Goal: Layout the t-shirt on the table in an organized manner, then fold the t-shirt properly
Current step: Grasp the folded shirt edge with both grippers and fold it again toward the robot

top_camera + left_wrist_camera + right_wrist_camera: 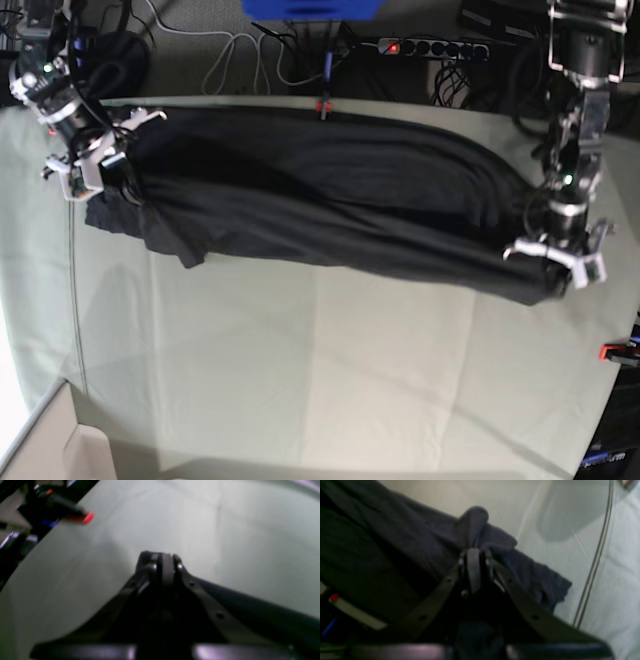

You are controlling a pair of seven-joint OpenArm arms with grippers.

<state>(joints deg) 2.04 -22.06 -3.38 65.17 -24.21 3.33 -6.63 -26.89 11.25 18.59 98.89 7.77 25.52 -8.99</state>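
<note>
t-shirt [330, 205] spans the table's [300, 380] far half (grippers at ends).

The shirt [330, 200] is plain charcoal black across the upper half of the base view, with no print showing; in the right wrist view its fabric [402, 537] reads dark grey with a bluish cast. The desk [300, 380] is covered in pale grey-green cloth, crossed by faint lighter crease lines. A clamp [322, 104] at the top-centre desk edge is red, as is another [612, 351] at the right edge, and one at the upper left of the left wrist view [83, 517]. Both claws [161, 560] [475, 555] are black. A blue box [310, 9] sits at the top centre.
</note>
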